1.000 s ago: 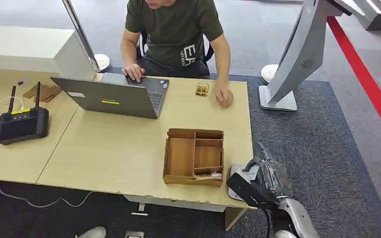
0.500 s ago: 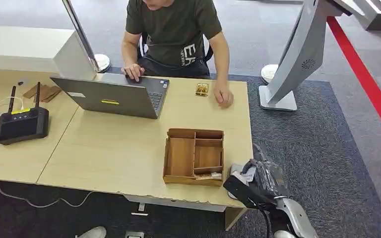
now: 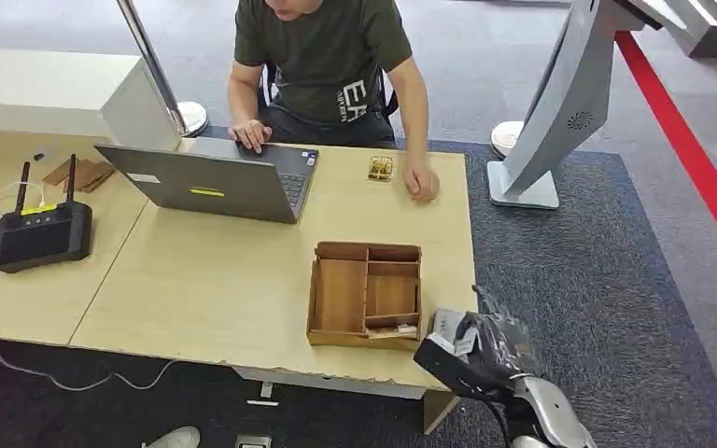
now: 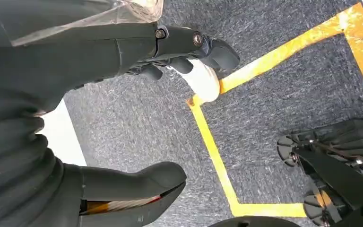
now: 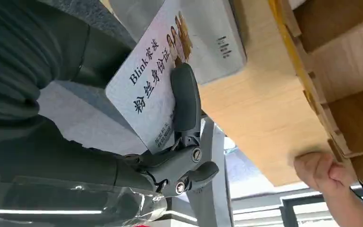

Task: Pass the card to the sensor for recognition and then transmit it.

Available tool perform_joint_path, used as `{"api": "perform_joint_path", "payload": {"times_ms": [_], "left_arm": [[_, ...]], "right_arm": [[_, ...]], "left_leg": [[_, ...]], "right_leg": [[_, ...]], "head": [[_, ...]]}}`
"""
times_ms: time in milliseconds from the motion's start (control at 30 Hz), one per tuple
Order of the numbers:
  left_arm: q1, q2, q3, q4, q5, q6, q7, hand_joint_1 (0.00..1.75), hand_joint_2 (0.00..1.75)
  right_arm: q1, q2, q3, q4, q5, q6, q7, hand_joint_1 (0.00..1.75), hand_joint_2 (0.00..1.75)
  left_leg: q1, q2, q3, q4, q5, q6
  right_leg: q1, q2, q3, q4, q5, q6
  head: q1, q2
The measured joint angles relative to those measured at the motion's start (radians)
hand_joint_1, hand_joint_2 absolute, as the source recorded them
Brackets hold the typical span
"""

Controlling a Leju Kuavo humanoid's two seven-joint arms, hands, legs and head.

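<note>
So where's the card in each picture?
Head view: card near the table's right front corner, in the right robot hand.
Left wrist view: not in it.
Right wrist view: card mid-picture, pinched.
Shared landmark: wooden box.

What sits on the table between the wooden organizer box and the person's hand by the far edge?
In the head view, only bare tabletop lies between the wooden box and the person's hand. A small gold object sits just beside that hand, off that line.

"Blink" on the card (image 5: 153,90)
</note>
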Motion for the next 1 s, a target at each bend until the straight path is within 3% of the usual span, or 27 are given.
{"api": "perform_joint_path", "payload": {"times_ms": [300, 500, 767, 1000], "left_arm": [[-0.002, 0.0, 0.008, 0.0, -0.003, 0.0, 0.0, 0.0, 1.75], [-0.004, 0.0, 0.009, 0.0, -0.006, 0.007, 0.0, 0.0, 1.75], [-0.004, 0.0, 0.016, 0.0, -0.017, 0.008, -0.001, 0.0, 1.75], [-0.003, 0.0, 0.025, 0.0, -0.023, 0.008, -0.001, 0.0, 1.75]], "right_arm": [[-0.035, 0.031, 0.006, 0.141, -0.049, 0.003, -0.086, 1.75, 1.75], [-0.072, 0.056, 0.01, 0.23, -0.081, -0.003, -0.109, 1.75, 1.75], [-0.092, 0.069, 0.025, 0.283, -0.104, -0.036, -0.098, 1.75, 1.75], [-0.08, 0.065, 0.028, 0.264, -0.009, -0.119, -0.059, 1.75, 1.75]], "left_leg": [[0.0, 0.0, 0.0, 0.0, 0.0, 0.0], [0.0, 0.0, 0.001, 0.0, 0.0, 0.0], [0.0, 0.0, 0.003, 0.0, 0.0, 0.0], [0.0, 0.0, 0.003, 0.0, 0.0, 0.0]], "right_leg": [[0.0, 0.0, 0.0, 0.0, 0.0, 0.0], [0.0, 0.0, 0.001, 0.0, 0.0, 0.0], [0.0, 0.0, 0.003, 0.0, 0.0, 0.0], [0.0, 0.0, 0.003, 0.0, 0.0, 0.0]], "head": [[0.0, 0.0], [0.0, 0.0], [0.0, 0.0], [0.0, 0.0]]}}
